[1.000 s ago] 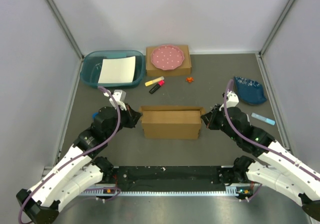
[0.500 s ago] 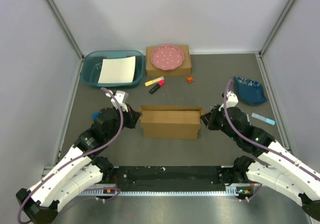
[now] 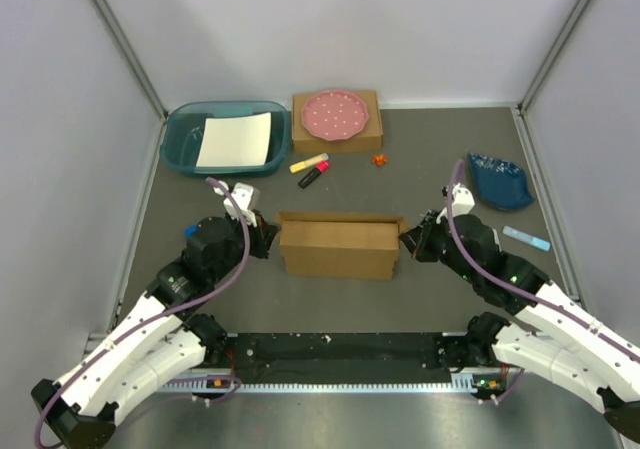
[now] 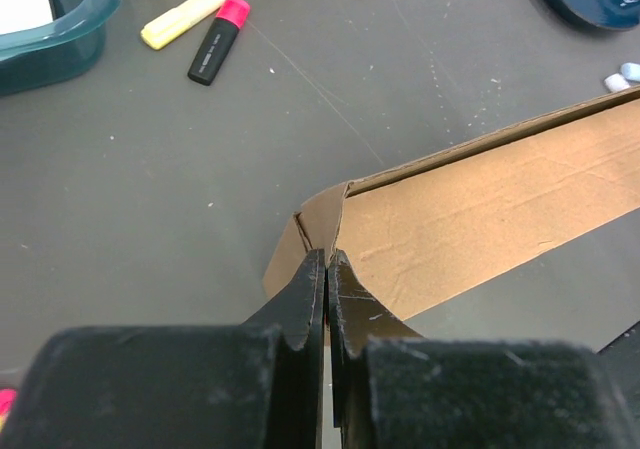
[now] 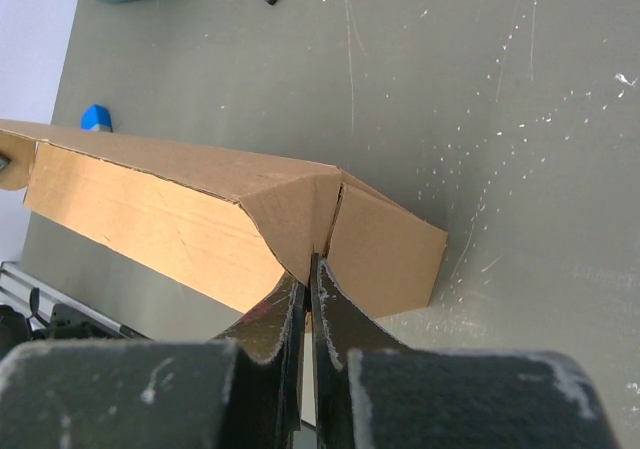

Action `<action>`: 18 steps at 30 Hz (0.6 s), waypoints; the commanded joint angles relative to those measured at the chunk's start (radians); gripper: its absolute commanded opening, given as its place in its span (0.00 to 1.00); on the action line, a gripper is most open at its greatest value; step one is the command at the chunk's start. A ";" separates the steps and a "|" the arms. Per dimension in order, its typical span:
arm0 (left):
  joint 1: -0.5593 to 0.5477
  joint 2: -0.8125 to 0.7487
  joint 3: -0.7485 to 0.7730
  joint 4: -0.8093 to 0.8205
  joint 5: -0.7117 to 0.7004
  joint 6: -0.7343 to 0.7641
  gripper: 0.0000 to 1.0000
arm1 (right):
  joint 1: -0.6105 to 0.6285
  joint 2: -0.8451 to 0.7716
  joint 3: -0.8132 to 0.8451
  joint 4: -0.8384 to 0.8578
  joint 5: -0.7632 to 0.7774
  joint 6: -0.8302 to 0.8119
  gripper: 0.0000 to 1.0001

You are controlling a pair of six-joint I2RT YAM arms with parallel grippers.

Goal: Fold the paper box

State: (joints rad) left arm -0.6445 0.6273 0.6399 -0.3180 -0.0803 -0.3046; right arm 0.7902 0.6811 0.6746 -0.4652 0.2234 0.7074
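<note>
Paper box (image 3: 338, 248) leftward, between closed jaws

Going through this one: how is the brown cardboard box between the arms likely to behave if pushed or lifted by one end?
The paper box is folded corrugated sheet, so probably light; a push would likely slide it. Its end flaps look only creased, so they may spring open. Flat-bottomed, it should not roll.
</note>
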 commanded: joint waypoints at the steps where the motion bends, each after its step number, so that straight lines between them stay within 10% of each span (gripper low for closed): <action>1: 0.003 -0.006 0.038 0.011 -0.062 0.065 0.00 | 0.020 0.023 -0.035 -0.144 -0.030 -0.010 0.00; 18: 0.003 0.028 0.079 0.028 -0.013 -0.037 0.00 | 0.020 0.025 -0.035 -0.144 -0.032 -0.009 0.00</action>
State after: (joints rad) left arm -0.6441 0.6502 0.6552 -0.3233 -0.0910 -0.3019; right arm 0.7906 0.6815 0.6746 -0.4652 0.2222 0.7071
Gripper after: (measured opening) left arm 0.015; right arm 0.008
